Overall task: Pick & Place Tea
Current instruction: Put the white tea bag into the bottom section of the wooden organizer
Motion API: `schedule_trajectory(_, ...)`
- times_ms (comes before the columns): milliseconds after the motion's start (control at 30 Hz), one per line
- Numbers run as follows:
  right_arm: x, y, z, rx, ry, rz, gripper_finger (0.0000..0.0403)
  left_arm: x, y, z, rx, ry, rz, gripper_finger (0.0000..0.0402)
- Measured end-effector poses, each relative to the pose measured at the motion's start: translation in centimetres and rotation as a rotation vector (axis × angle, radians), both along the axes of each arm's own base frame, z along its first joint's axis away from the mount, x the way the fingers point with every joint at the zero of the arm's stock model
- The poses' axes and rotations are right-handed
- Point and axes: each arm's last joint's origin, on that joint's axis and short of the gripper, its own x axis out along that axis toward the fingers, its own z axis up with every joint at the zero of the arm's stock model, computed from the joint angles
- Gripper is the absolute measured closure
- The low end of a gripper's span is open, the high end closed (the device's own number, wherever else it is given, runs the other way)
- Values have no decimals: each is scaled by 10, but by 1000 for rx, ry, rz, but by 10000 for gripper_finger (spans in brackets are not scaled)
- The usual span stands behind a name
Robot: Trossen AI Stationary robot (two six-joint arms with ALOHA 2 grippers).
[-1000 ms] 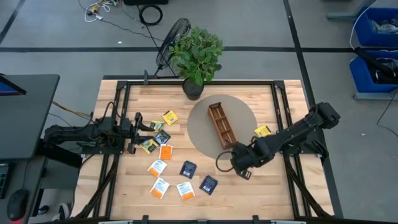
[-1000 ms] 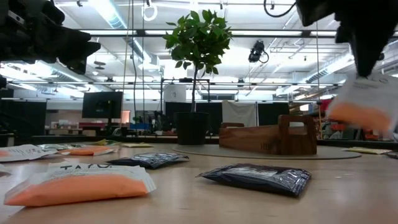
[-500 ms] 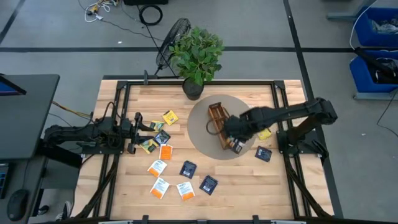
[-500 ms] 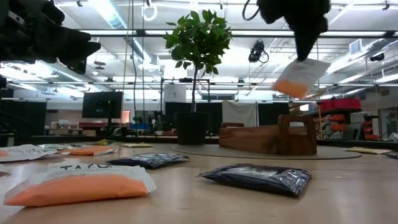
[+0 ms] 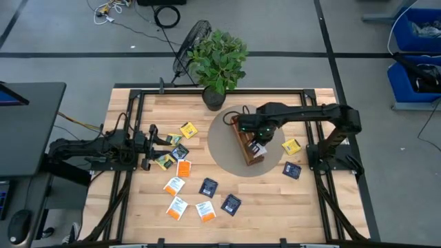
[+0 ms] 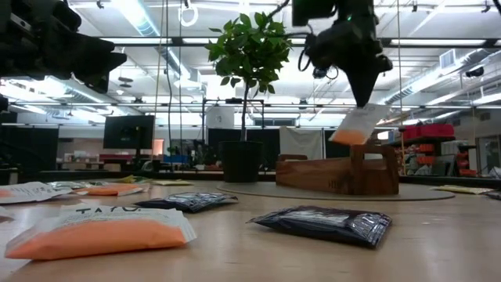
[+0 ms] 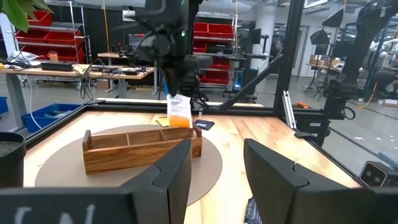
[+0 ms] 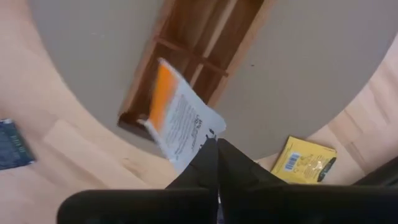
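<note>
Right gripper (image 5: 257,146) swung from front bench area up over the wooden tray (image 5: 246,139), carrying orange-and-white sachet (image 6: 352,125) above its near end.

"TAZO" on near orange sachet (image 6: 98,229)

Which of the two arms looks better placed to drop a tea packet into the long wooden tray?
The right: its gripper already holds an orange-and-white tea sachet above the long brown wooden compartment tray. The left gripper waits open, far from the tray.
</note>
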Motion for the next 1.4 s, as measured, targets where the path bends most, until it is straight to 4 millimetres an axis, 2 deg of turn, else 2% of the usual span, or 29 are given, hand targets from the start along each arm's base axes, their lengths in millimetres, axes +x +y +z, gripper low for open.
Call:
schedule_trajectory(200,7,-7,-17,37,68,9,403,0,0,-1,0,12,0,250)
schedule_trajectory(733,12,-12,-24,34,68,-10,403,0,0,-2,-1,18,0,250)
schedule_trajectory(1100,5,-12,-41,37,110,-13,402,0,0,-2,-1,23,0,250)
schedule_trajectory(1400,7,-12,-45,43,84,38,365,0,0,-2,-1,23,0,250)
